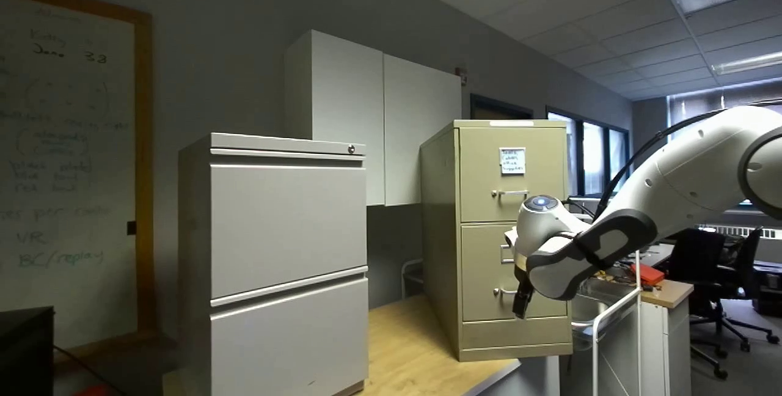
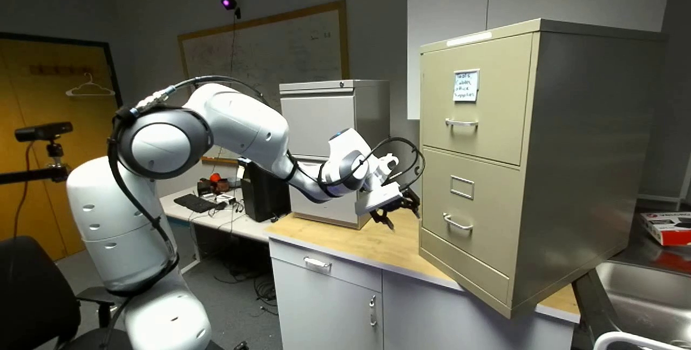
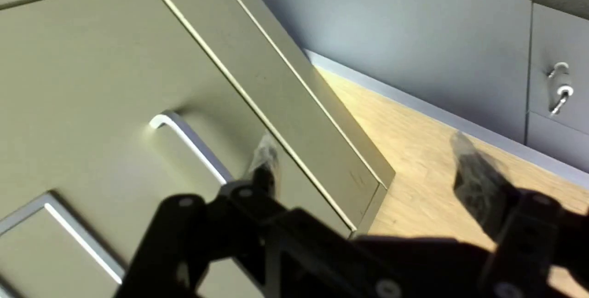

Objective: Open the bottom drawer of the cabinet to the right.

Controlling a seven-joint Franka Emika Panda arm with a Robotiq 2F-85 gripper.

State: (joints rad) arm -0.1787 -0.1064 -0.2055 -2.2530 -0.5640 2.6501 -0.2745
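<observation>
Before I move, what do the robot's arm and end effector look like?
The rounded white robot arm has grey joint rings, a black cable strapped along it and a blue-lit grey wrist disc. Its black, angular end effector has two slim, grey-tipped fingers.

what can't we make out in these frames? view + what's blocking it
Bottom drawer: inside hidden by its shut front, all three views.
Drawer handle: one end behind the gripper in the wrist view; whole in an exterior view.
Whiteboard: most writing too small to read in an exterior view.
Arm: lower end cut off by an exterior view's bottom edge.
Red-and-white box: cut off by an exterior view's right edge.
</observation>
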